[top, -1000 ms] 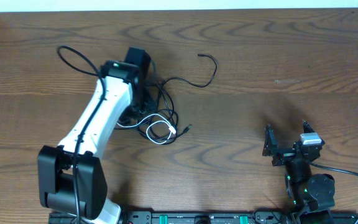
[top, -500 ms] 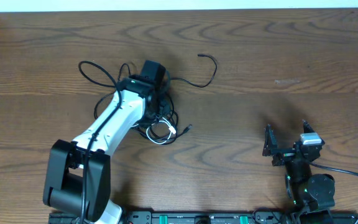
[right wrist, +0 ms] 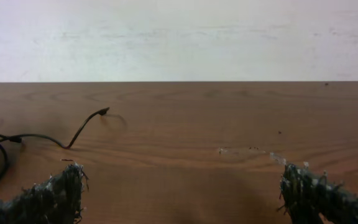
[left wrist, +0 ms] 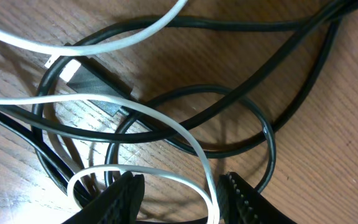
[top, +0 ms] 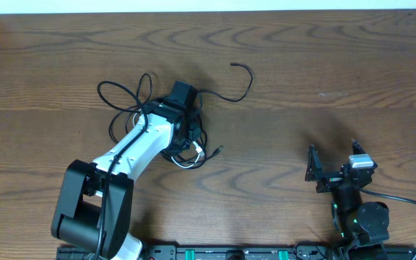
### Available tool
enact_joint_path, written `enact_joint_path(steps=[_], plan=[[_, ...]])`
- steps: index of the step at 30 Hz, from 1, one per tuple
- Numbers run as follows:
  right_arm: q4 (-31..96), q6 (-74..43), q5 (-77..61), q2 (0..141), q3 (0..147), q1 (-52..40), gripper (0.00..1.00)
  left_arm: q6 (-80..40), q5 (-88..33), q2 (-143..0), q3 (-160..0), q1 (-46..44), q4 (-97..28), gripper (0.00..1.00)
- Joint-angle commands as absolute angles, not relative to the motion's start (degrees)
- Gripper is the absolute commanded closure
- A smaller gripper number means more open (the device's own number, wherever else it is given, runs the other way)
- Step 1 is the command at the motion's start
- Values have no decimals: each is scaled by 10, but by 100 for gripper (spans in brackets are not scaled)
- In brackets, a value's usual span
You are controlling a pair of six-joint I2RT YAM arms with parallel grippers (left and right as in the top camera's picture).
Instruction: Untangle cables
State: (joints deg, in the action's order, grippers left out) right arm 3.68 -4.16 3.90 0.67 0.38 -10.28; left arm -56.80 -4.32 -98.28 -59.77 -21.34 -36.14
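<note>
The cables (top: 193,144) lie in a tangle left of the table's middle: a short white cable (top: 186,156) looped over thin black cords. One black end (top: 234,66) trails off to the upper right. My left gripper (top: 191,128) points down into the tangle. In the left wrist view its jaws (left wrist: 180,186) stand apart around a loop of the white cable (left wrist: 166,121), with black cable (left wrist: 229,146) lying just beyond. My right gripper (top: 334,162) rests open near the front right with nothing between its fingers (right wrist: 182,180).
Black loops (top: 121,94) spread out to the left of my left arm. A small plug (top: 219,149) pokes out at the tangle's right. Bare wood lies between the tangle and my right gripper. The table's far edge (right wrist: 179,81) meets a pale wall.
My left arm has swung right and come down onto the tangle, uncovering the black loops on the left. Its jaws have narrowed. The right arm has not moved.
</note>
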Motion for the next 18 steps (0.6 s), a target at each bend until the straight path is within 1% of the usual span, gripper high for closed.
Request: enact_joint_path(steps=[1, 5, 18], plan=[[39, -49, 43, 3, 3, -100, 1, -580, -25, -990, -593, -216, -359, 60], [39, -49, 44, 3, 3, -100, 1, -580, -19, -990, -593, -216, -352, 64], [39, -49, 44, 3, 3, -100, 1, -580, 3, -990, -593, -217, -335, 64]])
